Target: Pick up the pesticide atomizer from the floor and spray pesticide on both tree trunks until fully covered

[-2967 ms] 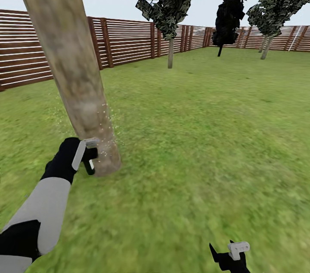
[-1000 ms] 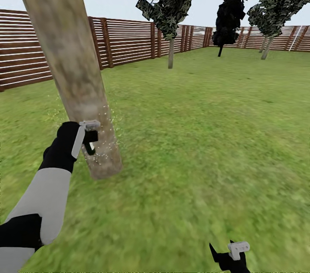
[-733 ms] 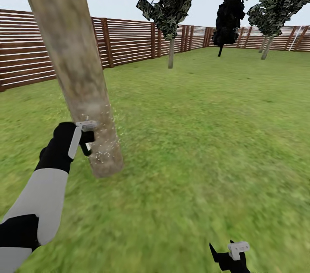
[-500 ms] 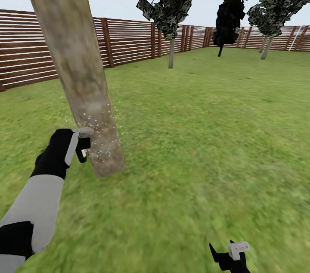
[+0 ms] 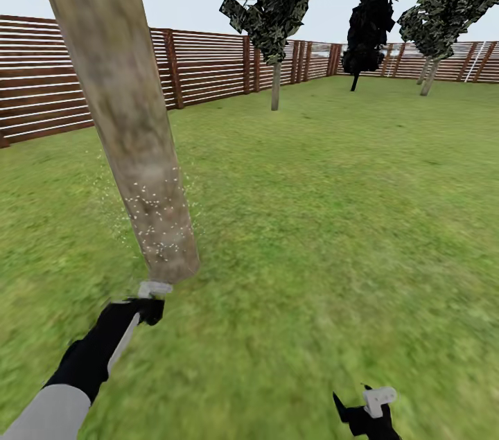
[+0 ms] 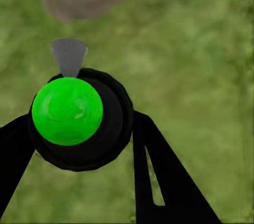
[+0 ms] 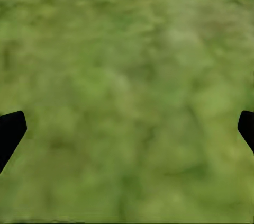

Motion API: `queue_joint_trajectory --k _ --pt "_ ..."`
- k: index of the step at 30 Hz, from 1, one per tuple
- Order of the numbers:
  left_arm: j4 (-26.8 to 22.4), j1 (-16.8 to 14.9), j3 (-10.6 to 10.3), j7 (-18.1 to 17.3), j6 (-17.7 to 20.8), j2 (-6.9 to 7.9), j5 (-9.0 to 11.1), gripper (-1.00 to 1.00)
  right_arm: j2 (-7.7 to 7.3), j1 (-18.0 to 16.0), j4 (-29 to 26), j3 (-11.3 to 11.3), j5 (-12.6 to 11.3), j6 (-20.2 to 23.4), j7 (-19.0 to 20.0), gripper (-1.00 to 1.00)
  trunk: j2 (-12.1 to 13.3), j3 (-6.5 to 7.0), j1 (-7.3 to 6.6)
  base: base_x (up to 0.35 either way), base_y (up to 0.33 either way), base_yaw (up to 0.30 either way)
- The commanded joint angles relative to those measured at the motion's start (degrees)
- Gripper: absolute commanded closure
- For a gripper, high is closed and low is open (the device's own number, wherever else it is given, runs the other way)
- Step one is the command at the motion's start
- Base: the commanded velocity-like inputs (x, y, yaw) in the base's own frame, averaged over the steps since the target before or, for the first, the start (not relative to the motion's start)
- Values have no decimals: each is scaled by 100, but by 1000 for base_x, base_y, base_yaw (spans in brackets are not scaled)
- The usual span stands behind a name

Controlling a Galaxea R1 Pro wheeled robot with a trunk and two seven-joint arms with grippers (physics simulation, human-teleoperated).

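Gripping the pesticide atomizer (image 6: 74,121) in my left end effector (image 5: 142,308), I hold it low, just beside the base of the tree trunk (image 5: 132,128), its grey nozzle (image 6: 69,55) pointing at the trunk's foot. Whitish pesticide (image 5: 156,218) specks dot the lower trunk. My right end effector (image 7: 127,128) hangs spread wide and empty over the grass floor (image 5: 333,218), well apart from the trunk.

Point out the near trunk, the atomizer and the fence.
Trunk (image 5: 125,114): head view, on the bark midway up.
Atomizer (image 6: 67,111): left wrist view, on its green ball, held in the left claw.
Fence (image 5: 208,66): head view, on the slats behind the trunk.
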Motion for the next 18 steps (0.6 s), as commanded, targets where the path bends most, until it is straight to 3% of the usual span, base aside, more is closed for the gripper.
queue_joint_trajectory --k 1,2,4,5,8,9,10,12,14,17,18 --pt "11 49 -56 -266 -115 52 -147 100 2 -22 -15 80 80 3 200 -100 0 1 0 0 0 0" --pt "329 97 -115 -1037 -443 213 -359 100 7 -284 -163 444 438 32 881 -100 0 1 0 0 0 0" --pt "1025 103 -133 -1942 -1146 337 -563 100 53 -671 -353 628 739 250 1395 -100 0 1 0 0 0 0" --pt "1422 90 -136 -2343 -1465 360 -795 100 73 -875 -400 659 859 405 1700 -100 0 1 0 0 0 0" --pt "1892 61 -185 -3403 -1821 350 -1835 100 96 -1371 -449 688 1136 571 2924 -100 0 1 0 0 0 0" --pt "1939 37 -200 -3820 -1898 316 -2283 100 150 -1473 -452 708 1184 586 3139 -100 0 1 0 0 0 0" --pt "1964 25 -207 -4255 -1939 282 -2719 100 260 -1534 -456 927 1209 597 3252 -100 0 1 0 0 0 0" --pt "1970 19 -208 -4447 -1950 263 -2964 100 302 -1582 -459 1259 1210 609 3286 -100 0 1 0 0 0 0" --pt "1972 17 -213 -4530 -1947 174 -3086 100 329 -1612 -445 1377 1240 613 3315 -100 0 1 0 0 0 0" --pt "1963 13 -375 -4588 -1924 -144 -3657 100 448 -1621 -447 1419 1690 614 3505 -100 0 1 0 0 0 0" --pt "1953 10 -421 -4592 -1905 -217 -3761 100 488 -1622 -448 1421 1798 614 3522 100 0 1 0 0 0 0"
